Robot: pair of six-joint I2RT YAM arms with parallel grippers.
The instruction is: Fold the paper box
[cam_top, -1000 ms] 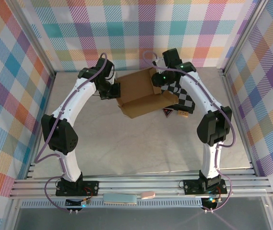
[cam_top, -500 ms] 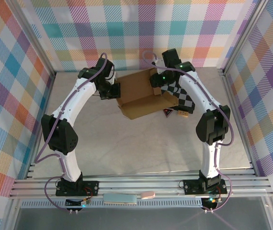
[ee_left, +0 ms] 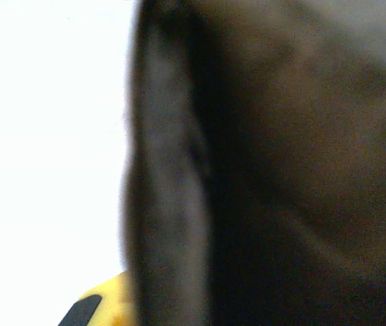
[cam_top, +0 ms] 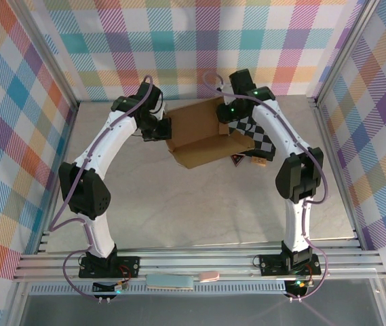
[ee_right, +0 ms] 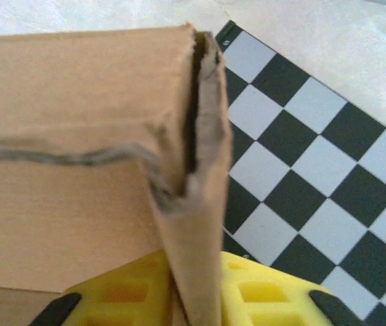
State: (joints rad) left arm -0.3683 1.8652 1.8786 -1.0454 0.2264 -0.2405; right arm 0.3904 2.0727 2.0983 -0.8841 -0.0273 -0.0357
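Observation:
The paper box is a brown, half-folded cardboard mailer at the back of the table, held between both arms. My left gripper is at its left edge. In the left wrist view a dark, blurred cardboard wall stands edge-on against one yellow finger; the other finger is hidden. My right gripper is at the box's right end. In the right wrist view this gripper is shut on a doubled, upright cardboard wall, with a yellow pad on each side.
A black-and-grey checkered board lies on the table under and to the right of the box, seen close in the right wrist view as checkered board. Checkered cloth walls and aluminium posts enclose the table.
My right gripper has sunk slightly with the box's right wall in it, and the box has turned a little. The left arm has barely moved.

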